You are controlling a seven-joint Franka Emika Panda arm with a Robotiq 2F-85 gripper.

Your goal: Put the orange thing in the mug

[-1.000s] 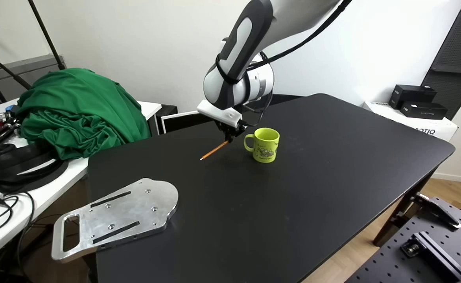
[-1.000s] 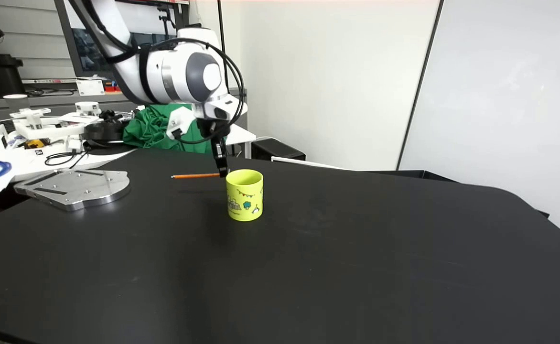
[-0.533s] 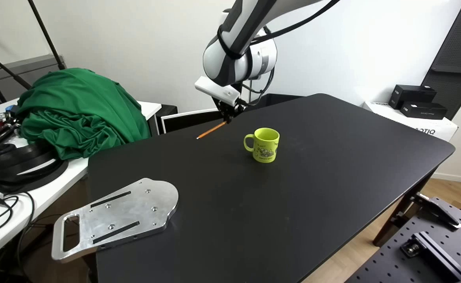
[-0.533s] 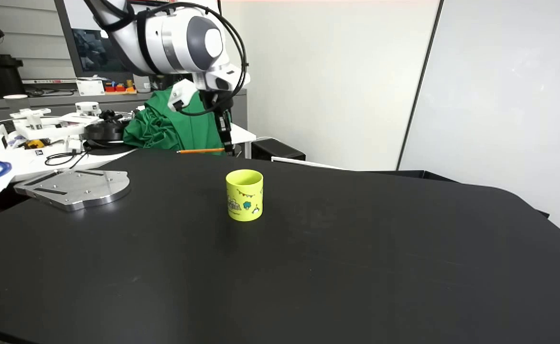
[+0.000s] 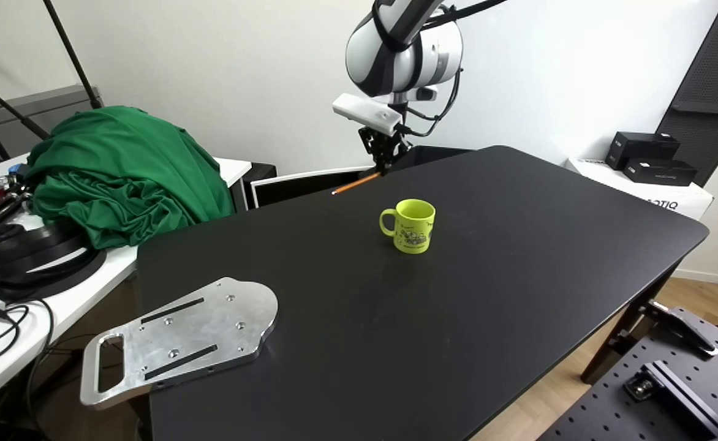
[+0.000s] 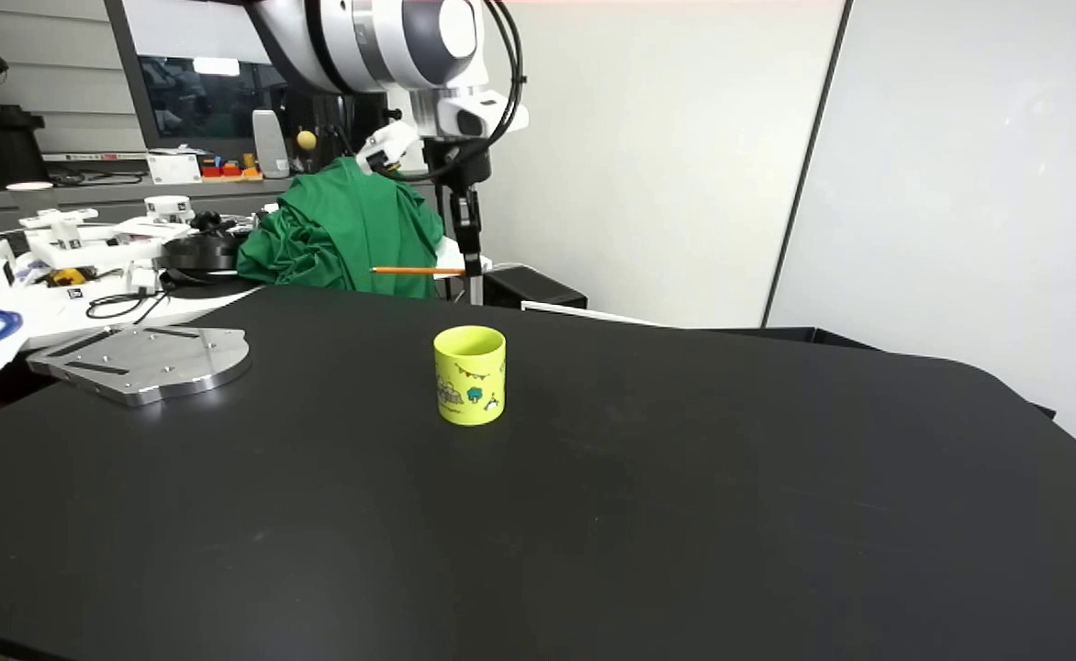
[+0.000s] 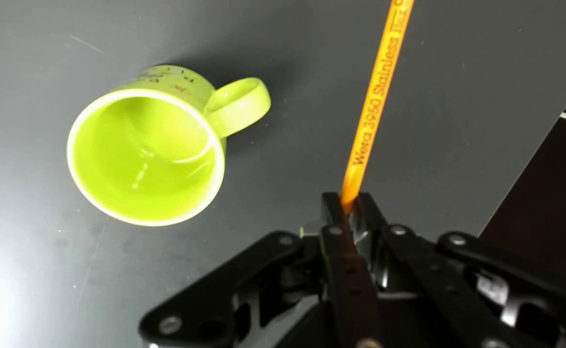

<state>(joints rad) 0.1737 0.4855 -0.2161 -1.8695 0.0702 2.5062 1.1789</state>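
Observation:
The lime-green mug (image 5: pixel 413 229) stands upright on the black table, its handle to the left in this exterior view. It also shows in the other exterior view (image 6: pixel 470 381), and in the wrist view the mug (image 7: pixel 143 159) is at the left with its inside bare. The thin orange stick (image 5: pixel 357 184) is held nearly level, its pale-tipped end sticking out sideways. In the wrist view the stick (image 7: pixel 377 96) runs up from my gripper (image 7: pixel 348 205), which is shut on its near end. My gripper (image 6: pixel 473 268) is raised above the table, behind the mug, apart from it.
A flat silver metal plate (image 5: pixel 187 337) lies on the table (image 5: pixel 518 263) at the near left corner. A green cloth heap (image 5: pixel 120 171) and clutter are on a white side table. A white-rimmed panel (image 5: pixel 310 177) and a wall stand behind the table's far edge.
My gripper has risen with the orange stick in it, moving away from the table top and lately to the right in both exterior views. The mug has not moved.

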